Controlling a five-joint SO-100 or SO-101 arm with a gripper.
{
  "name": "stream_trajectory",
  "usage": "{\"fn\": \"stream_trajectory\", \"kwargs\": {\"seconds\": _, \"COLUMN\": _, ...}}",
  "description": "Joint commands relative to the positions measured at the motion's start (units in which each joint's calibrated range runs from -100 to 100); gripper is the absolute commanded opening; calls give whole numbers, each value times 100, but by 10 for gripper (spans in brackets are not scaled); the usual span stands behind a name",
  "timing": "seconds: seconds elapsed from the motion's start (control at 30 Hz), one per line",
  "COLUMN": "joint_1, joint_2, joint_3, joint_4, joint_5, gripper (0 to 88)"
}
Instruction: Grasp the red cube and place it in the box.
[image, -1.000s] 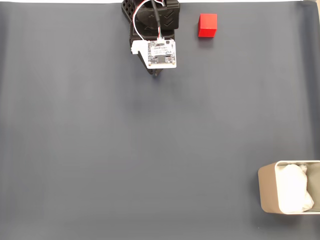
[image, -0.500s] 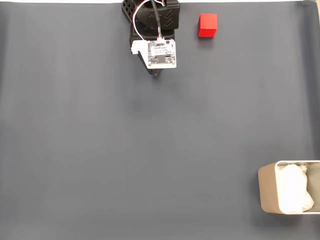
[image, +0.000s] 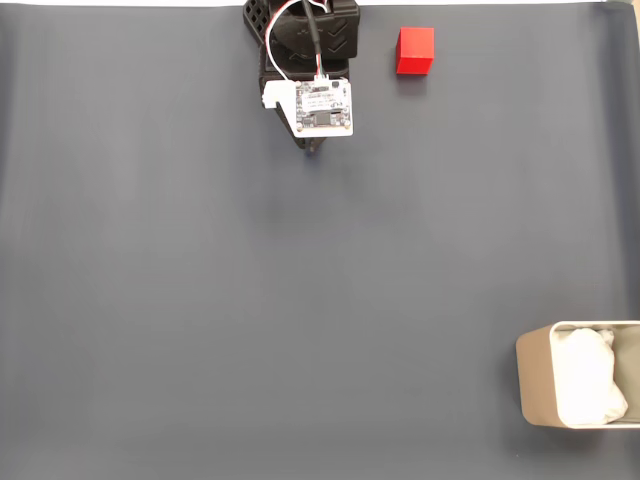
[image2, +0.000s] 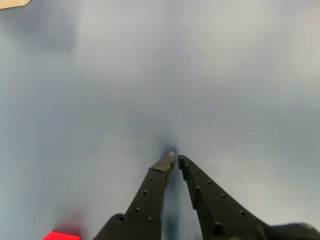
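The red cube (image: 415, 50) sits near the top edge of the dark grey mat in the fixed view, to the right of the arm. In the wrist view a corner of the red cube (image2: 61, 235) shows at the bottom left. The beige box (image: 534, 378) with white lining stands at the bottom right of the fixed view; a sliver of the box (image2: 12, 3) shows at the wrist view's top left. My gripper (image2: 175, 159) hangs over bare mat, its black fingers nearly together at the tips and nothing between them. In the fixed view the gripper (image: 313, 148) pokes out below the white wrist board.
The dark grey mat (image: 250, 300) covers the whole table. The arm's black wrist shows at the top middle. A wide stretch of bare mat lies between the arm and the box.
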Motion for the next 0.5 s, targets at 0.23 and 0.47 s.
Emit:
{"fn": "stream_trajectory", "kwargs": {"seconds": 0.23, "joint_1": 130, "joint_2": 113, "joint_3": -137, "joint_4": -823, "joint_5": 73, "gripper": 0}}
{"fn": "stream_trajectory", "kwargs": {"seconds": 0.47, "joint_1": 101, "joint_2": 2842, "joint_3": -4453, "joint_4": -1708, "joint_5": -225, "gripper": 0}}
